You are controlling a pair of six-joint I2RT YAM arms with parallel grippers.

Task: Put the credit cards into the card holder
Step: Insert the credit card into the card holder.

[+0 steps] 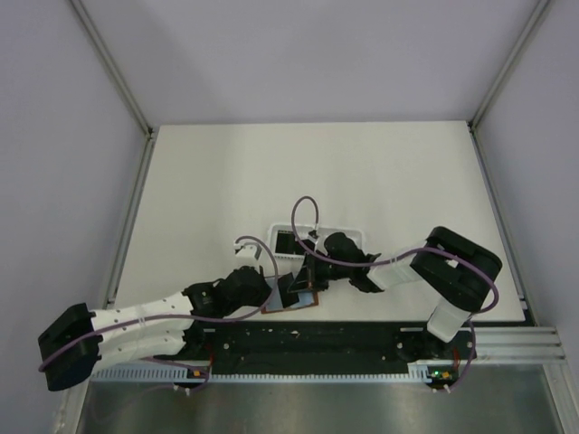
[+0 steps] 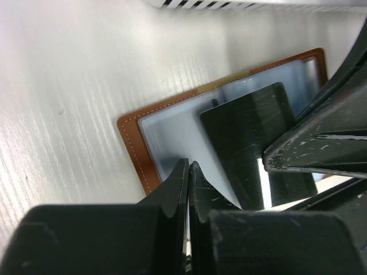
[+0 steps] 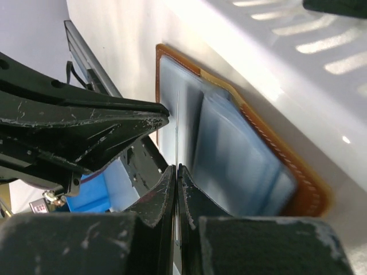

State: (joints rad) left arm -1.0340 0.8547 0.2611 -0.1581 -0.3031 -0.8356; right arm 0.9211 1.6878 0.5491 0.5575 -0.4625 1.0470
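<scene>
The card holder (image 2: 135, 143) lies open on the desk (image 1: 362, 172) near its 6 o'clock edge, bluish pockets up, with the white basket (image 1: 348, 237) just beside it at 12 o'clock. The left hand (image 2: 189, 172), reaching in from 8 o'clock, is clenched with its tips on the bluish pocket, though whether it pinches the lining cannot be told. The right hand (image 3: 176, 172), coming from 3 o'clock, is clamped on a black credit card (image 2: 246, 143) held over the open pockets.
</scene>
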